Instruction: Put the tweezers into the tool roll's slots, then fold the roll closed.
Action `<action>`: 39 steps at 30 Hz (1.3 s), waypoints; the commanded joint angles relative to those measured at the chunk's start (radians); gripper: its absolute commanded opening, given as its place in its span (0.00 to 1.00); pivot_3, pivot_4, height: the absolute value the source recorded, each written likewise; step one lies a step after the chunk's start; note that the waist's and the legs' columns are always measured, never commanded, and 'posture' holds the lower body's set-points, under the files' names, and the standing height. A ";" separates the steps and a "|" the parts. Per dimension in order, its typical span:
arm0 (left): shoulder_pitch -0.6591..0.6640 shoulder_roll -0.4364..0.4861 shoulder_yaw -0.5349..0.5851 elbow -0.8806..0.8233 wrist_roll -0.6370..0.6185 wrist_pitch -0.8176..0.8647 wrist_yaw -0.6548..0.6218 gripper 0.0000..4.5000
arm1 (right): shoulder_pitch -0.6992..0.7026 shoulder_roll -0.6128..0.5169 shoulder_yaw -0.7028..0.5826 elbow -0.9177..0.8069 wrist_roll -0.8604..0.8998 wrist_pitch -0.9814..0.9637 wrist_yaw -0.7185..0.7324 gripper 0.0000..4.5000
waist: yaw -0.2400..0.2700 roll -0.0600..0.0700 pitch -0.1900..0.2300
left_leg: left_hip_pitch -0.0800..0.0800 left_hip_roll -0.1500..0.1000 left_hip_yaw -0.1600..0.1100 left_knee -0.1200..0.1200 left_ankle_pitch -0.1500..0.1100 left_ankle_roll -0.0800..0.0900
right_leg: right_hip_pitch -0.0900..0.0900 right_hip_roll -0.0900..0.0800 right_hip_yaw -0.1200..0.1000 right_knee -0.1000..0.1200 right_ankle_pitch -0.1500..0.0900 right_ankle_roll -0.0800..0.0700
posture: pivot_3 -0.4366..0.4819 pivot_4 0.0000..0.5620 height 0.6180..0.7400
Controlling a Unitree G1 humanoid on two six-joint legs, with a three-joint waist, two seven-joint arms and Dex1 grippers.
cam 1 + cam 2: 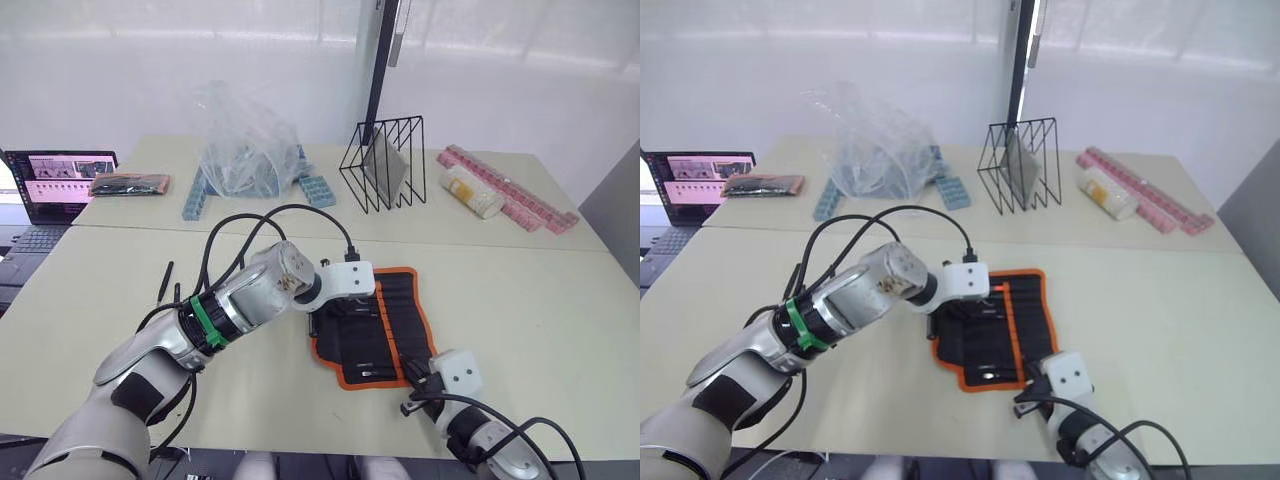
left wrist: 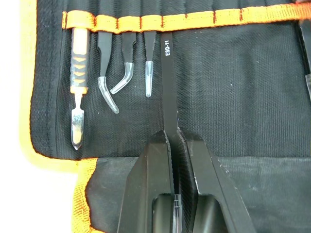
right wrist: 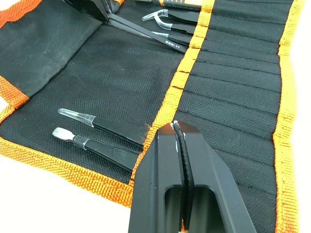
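Your left end effector (image 2: 174, 141) pinches a tweezer (image 2: 167, 80) half-fed under the tool roll's (image 1: 385, 325) orange strip (image 2: 194, 19); push deeper; right end effector (image 3: 179, 133) is pressed together, empty.

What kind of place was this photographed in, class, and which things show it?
Probably a lab or workshop test bench: pale tables pushed together, an open laptop at the far left, a tool roll of tweezers laid open, and assorted props such as a wire rack and pink strips.

"ESD-11" on black tweezers (image 2: 167, 82)
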 commanded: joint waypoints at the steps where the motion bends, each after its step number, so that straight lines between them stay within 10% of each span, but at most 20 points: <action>1: -0.015 0.017 -0.006 -0.028 0.033 -0.033 -0.032 0.00 | 0.007 0.004 0.031 0.009 -0.001 0.016 0.010 0.01 | 0.000 0.000 0.000 | 0.000 0.000 0.000 0.000 0.000 0.000 | 0.000 0.000 0.000 0.000 0.000 0.000 | 0.48 0.27 0.84; 39: -0.020 -0.274 0.015 0.282 0.166 -0.241 -0.034 0.00 | 0.041 -0.073 0.101 0.008 -0.090 0.130 0.029 0.01 | 0.004 0.001 -0.002 | 0.001 0.000 -0.004 0.005 -0.001 0.001 | 0.006 0.003 0.000 -0.001 -0.001 0.001 | 0.48 0.27 0.84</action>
